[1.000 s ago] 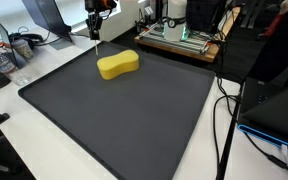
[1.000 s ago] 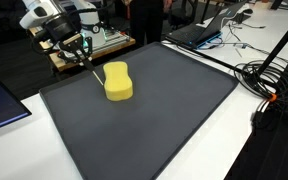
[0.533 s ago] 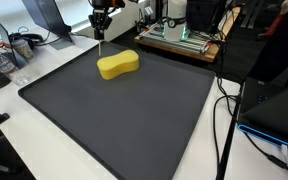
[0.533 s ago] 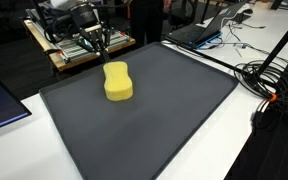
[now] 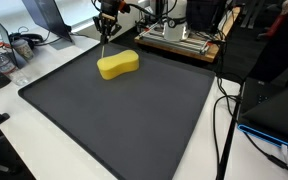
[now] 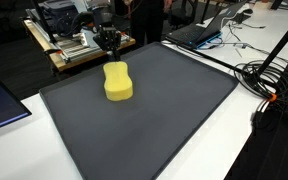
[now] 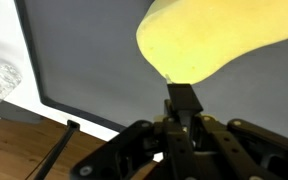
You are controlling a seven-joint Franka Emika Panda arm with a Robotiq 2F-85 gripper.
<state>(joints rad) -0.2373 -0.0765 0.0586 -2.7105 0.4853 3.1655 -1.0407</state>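
A yellow, peanut-shaped sponge (image 5: 117, 66) (image 6: 118, 82) lies on a large dark mat (image 5: 124, 125) (image 6: 159, 120) near its far edge. My gripper (image 5: 107, 20) (image 6: 110, 44) hovers just above and behind one end of the sponge. Its jaws are shut on a thin pale stick (image 5: 105, 42) that points down toward the sponge. In the wrist view the closed fingertips (image 7: 181, 100) sit right below the sponge's (image 7: 224, 40) rounded end. The stick itself is not clear there.
The mat lies on a white table (image 5: 24, 140). Behind its far edge stands a wooden board with equipment (image 5: 179, 38) (image 6: 74, 48). Cables (image 5: 224, 110) (image 6: 269, 80) trail beside the mat, and a laptop (image 6: 199, 30) sits at one corner.
The gripper, still shut, has moved a short way near one end of the sponge. The sponge has not moved.
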